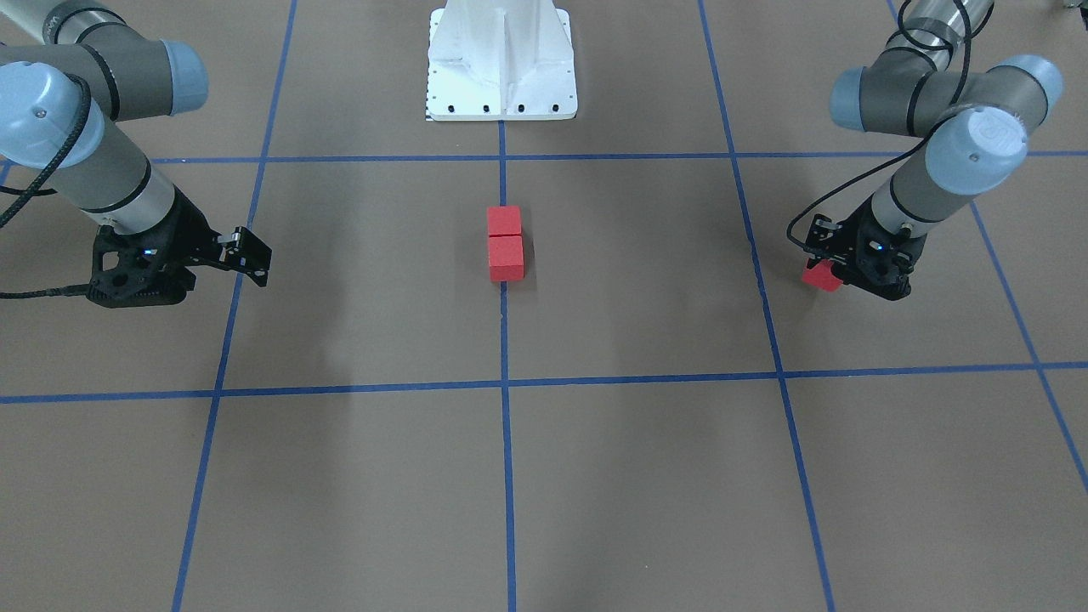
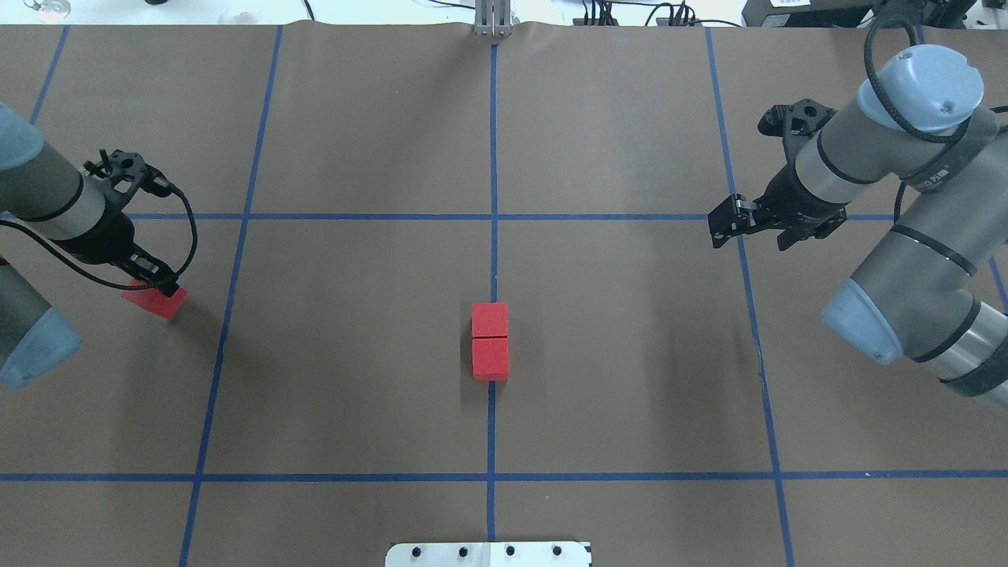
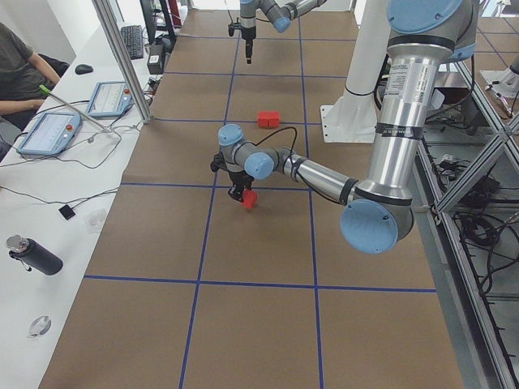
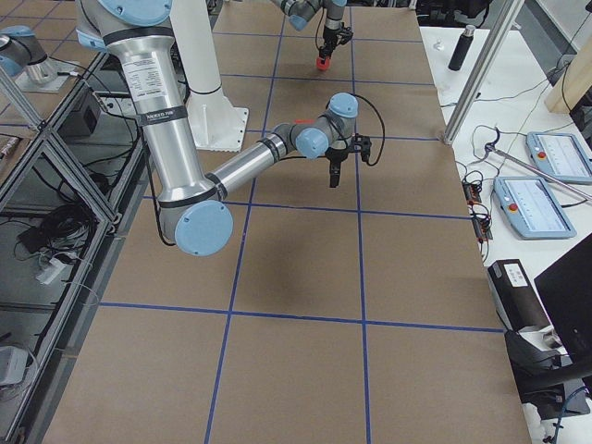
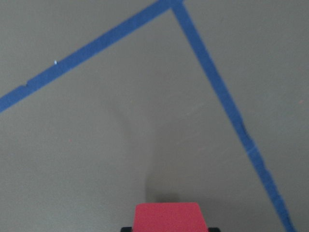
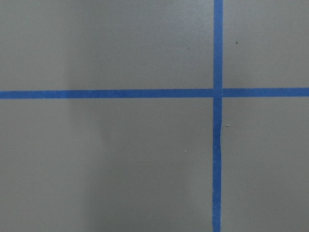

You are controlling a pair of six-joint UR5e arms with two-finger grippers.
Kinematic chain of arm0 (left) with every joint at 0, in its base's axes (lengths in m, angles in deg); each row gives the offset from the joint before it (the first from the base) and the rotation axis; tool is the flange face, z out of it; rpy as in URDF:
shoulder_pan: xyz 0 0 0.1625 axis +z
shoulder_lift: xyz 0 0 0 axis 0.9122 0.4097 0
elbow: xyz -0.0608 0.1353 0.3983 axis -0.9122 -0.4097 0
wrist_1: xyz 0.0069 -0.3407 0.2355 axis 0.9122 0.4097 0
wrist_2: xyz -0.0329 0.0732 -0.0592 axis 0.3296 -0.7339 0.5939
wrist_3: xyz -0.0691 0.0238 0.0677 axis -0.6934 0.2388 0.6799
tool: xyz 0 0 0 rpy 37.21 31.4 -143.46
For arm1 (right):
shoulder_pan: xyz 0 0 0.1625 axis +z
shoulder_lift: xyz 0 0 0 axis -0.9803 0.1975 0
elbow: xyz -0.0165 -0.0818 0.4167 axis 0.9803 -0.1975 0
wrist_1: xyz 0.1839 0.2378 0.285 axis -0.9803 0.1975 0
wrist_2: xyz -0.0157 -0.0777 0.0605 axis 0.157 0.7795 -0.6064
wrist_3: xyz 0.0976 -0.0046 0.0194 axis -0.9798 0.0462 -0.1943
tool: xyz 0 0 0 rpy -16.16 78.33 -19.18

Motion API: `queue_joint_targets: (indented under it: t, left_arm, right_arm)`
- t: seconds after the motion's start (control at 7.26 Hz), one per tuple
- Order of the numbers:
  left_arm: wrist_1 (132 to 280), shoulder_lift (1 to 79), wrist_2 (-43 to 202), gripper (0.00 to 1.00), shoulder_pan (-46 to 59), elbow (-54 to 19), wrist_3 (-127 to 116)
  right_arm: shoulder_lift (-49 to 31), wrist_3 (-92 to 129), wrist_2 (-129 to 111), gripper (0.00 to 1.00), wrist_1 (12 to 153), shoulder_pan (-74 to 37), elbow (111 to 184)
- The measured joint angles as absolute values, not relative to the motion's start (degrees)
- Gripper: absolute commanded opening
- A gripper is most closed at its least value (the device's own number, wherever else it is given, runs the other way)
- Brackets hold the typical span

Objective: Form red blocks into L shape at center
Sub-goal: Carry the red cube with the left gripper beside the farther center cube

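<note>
Left gripper (image 2: 157, 285) clamps one red block (image 2: 155, 302) near the counter's (image 2: 354, 354) left end, well apart from the touching pair (image 2: 490, 341) on the middle tape line (image 2: 494, 157); carried askew, it may knock them.

Two red blocks (image 2: 490, 320) (image 2: 491, 359) sit at the center (image 2: 441, 339), astride the middle blue line. They are plain matte cubes, flat on the brown surface, touching face to face in a straight row along the line. The third block (image 2: 157, 301), identical, is well apart from them, beyond the next grid line on my left side. It is clamped in my left gripper (image 2: 157, 290) and tilted, one corner turned toward the pair.
</note>
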State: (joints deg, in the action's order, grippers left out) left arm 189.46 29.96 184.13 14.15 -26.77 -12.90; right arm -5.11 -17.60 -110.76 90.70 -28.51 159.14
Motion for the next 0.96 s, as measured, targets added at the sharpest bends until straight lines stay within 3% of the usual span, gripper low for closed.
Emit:
queue_joint_targets:
  t: [0.69,0.96]
  left_arm:
    - [188.96,30.97,184.12,0.00,14.15,-33.07,-56.89]
    - [183.69,37.00,183.44,0.00,16.27,-32.52,-73.19]
  right_arm:
    - [-5.31,-17.84,-110.76,0.99,90.70,-28.51,159.26]
    - [-5.32,-17.90,-110.56,0.99,90.70,-28.51,159.27]
